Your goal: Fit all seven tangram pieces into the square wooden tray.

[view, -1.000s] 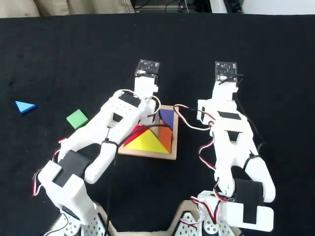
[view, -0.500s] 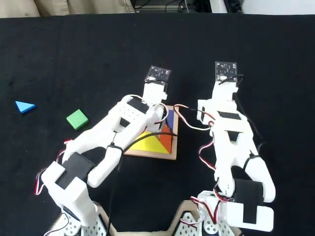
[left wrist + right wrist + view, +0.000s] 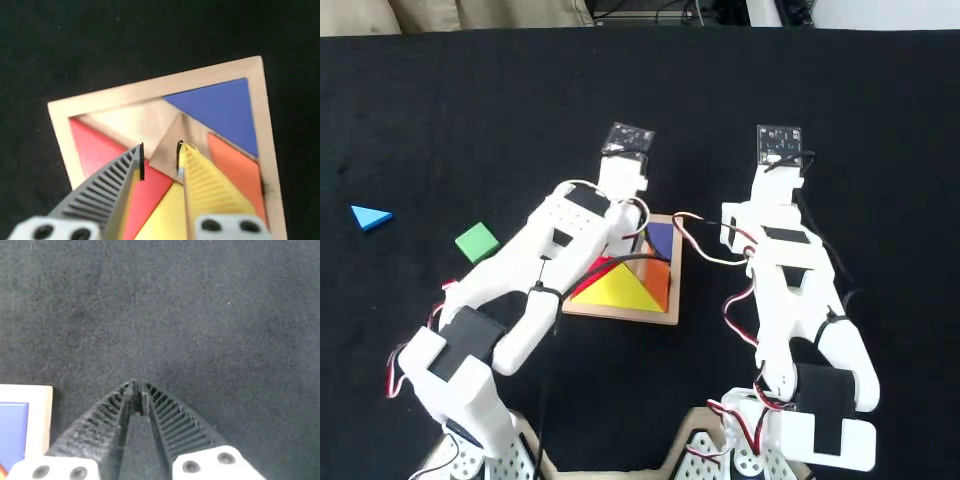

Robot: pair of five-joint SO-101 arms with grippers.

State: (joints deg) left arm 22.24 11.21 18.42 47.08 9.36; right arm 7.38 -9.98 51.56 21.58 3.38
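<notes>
The left gripper point(image 3: 160, 156) holds a small wood-coloured piece over the bare pocket of the mid-table square wooden tray point(image 3: 150, 91), likely to fit it in, while the right gripper point(image 3: 138, 396) is parked closed to its right, out of the way.

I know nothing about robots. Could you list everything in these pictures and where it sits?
wooden tray: one, pale wood, mid-table.
red piece: one, red, in the tray.
yellow triangle: one, yellow, in the tray.
large blue triangle: one, blue, in a tray corner.
orange piece: one, orange, in the tray beside the large blue triangle.
small blue triangle: one, light blue, loose, far from the tray.
green square: one, green, loose, nearer the tray.
wood-coloured piece: one, small, held in the left tool.
black cloth: one, black, covering the table.
left arm: one, white, over the tray.
right arm: one, white, beside the tray.
left tool: one, grey and yellow, part shut on the wood-coloured piece, at the tray.
right tool: one, grey, shut above the cloth.
</notes>
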